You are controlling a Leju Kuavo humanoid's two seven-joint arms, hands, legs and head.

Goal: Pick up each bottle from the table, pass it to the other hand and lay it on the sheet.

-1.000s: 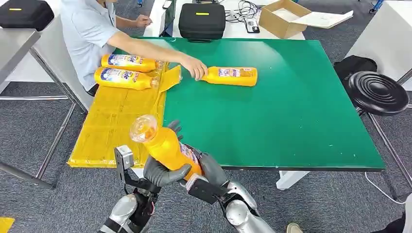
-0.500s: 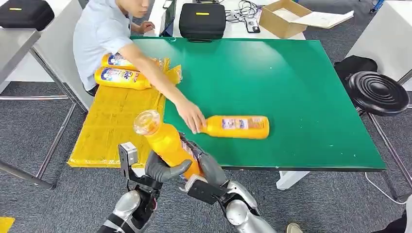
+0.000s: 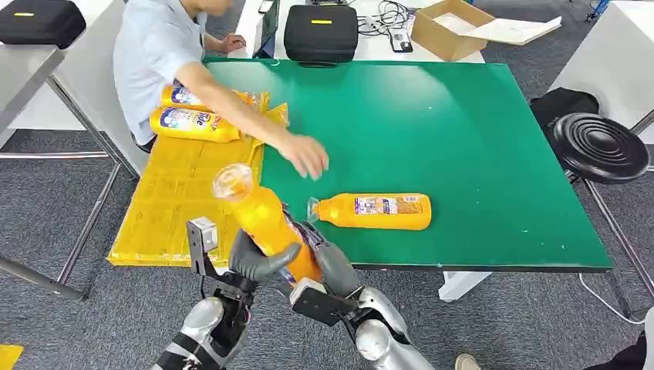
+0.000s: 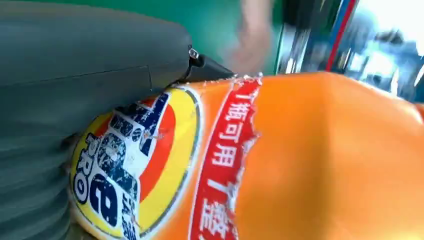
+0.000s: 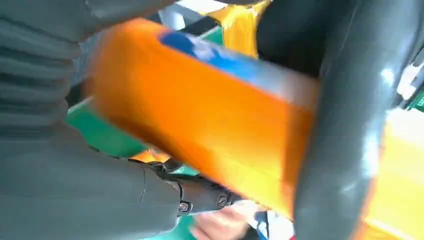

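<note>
An orange bottle [image 3: 264, 223] with a clear cap stands tilted in the air just off the table's front edge. My left hand [image 3: 258, 260] wraps its lower body from the left, and my right hand [image 3: 330, 266] is letting go of it on the right. The left wrist view is close on the bottle's label [image 4: 150, 160] against my left hand [image 4: 75, 75]. In the right wrist view the bottle [image 5: 200, 115] lies blurred in my opening right hand [image 5: 75, 180]. A second orange bottle [image 3: 378, 212] lies on the green table [image 3: 478, 154]. Two more bottles [image 3: 193, 123] lie on the yellow sheet [image 3: 177, 200].
A person sits at the far left, one hand [image 3: 305, 156] stretched over the table above the lying bottle. A black case [image 3: 320, 32] and a cardboard box [image 3: 451, 27] stand behind the table. A black stool [image 3: 600, 146] is at the right.
The person slid the lying bottle toward the table's front, let go of it, and is drawing the hand back. The held bottle has risen slightly.
</note>
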